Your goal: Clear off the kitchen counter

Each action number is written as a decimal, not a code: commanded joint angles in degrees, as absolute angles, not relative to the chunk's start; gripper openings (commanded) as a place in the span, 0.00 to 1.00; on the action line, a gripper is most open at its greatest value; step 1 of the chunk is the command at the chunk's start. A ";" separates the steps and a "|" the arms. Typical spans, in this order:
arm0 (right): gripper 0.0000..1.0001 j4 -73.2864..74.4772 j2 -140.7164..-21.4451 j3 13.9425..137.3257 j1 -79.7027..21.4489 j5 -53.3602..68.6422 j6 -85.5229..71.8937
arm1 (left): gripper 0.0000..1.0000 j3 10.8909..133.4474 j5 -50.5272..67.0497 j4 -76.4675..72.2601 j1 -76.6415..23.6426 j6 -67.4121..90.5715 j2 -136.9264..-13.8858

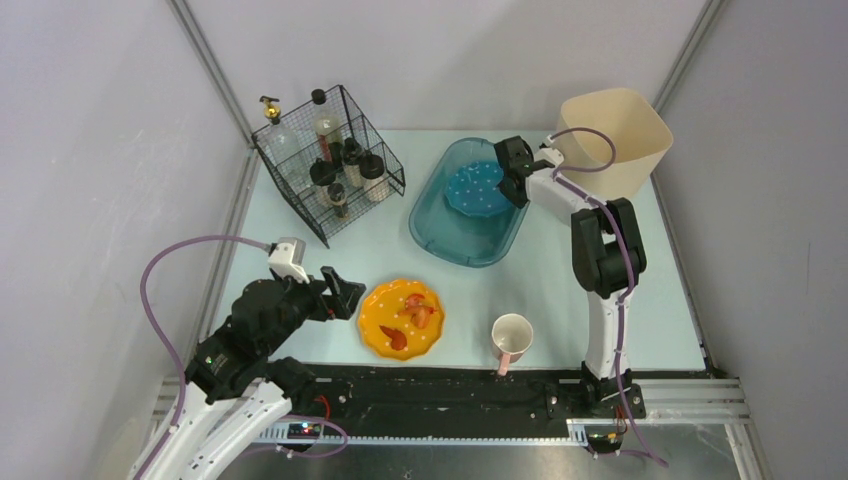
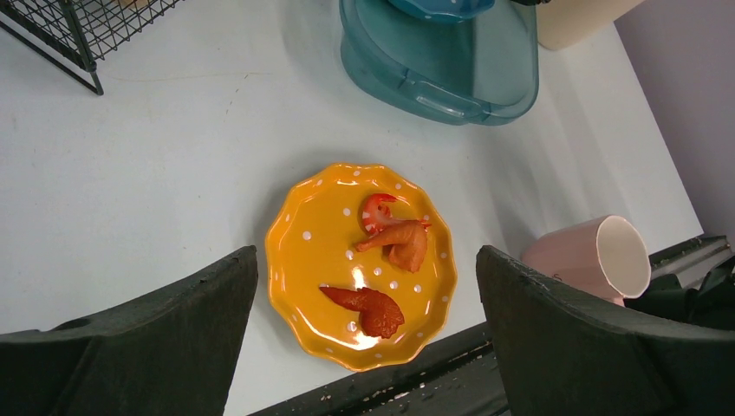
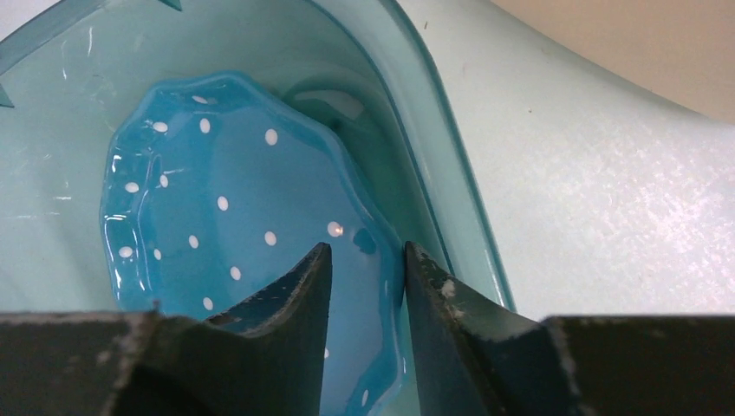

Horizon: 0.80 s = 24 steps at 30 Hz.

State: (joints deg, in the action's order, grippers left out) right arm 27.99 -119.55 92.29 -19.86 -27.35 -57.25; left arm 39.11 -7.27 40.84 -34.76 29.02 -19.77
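The right hand [image 3: 366,251] hangs inside the see-through teal plastic tub [image 1: 440,235] at the back of the surface. Its two dark fingers are parted only a little, and the rim of a glossy blue scalloped plate with white dots [image 3: 225,217] runs through the narrow gap. From where I stand, I can't tell whether either finger actually touches that rim. The plate lies in the tub, tilted against its wall.

The left hand [image 2: 366,260] is spread as wide as it goes and holds nothing. It hovers high by the front left, just left of an orange scalloped plate with white dots [image 2: 303,260] carrying two red-orange scraps of food [image 2: 394,238].

The pale mint-blue surface [image 1: 560,290] fills the middle of the booth, with everything resting on it. A pink mug with a pale inside [image 1: 512,338] sits near the front edge, just right of the orange plate. A black wire basket [image 1: 385,165] full of dark-capped bottles stands at the back left. A tall cream plastic bin [image 1: 615,135] occupies the back right corner, just beside the tub.
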 commanded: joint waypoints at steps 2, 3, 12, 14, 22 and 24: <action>0.45 29.23 -119.08 92.94 -19.05 -29.74 -57.56 | 1.00 38.91 -6.87 39.04 -35.15 29.17 -20.15; 0.45 29.19 -118.73 92.83 -19.31 -29.72 -57.08 | 1.00 38.88 -6.99 39.00 -35.16 29.13 -20.09; 0.52 32.53 -116.30 95.75 -22.14 -30.10 -51.78 | 1.00 38.92 -7.17 39.02 -35.16 29.18 -20.03; 0.53 33.30 -115.86 96.32 -22.34 -30.01 -50.75 | 1.00 38.89 -7.25 39.09 -35.11 29.18 -20.10; 0.56 38.59 -115.86 102.48 -22.92 -30.52 -44.52 | 1.00 38.92 -7.29 39.03 -35.15 29.17 -20.36; 0.57 41.20 -115.79 104.44 -22.90 -30.99 -43.39 | 1.00 38.90 -7.35 39.03 -35.18 29.13 -20.37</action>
State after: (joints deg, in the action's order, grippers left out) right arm 36.53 -119.33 99.50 -22.55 -28.21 -47.31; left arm 39.11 -7.29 40.84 -34.76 29.02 -19.79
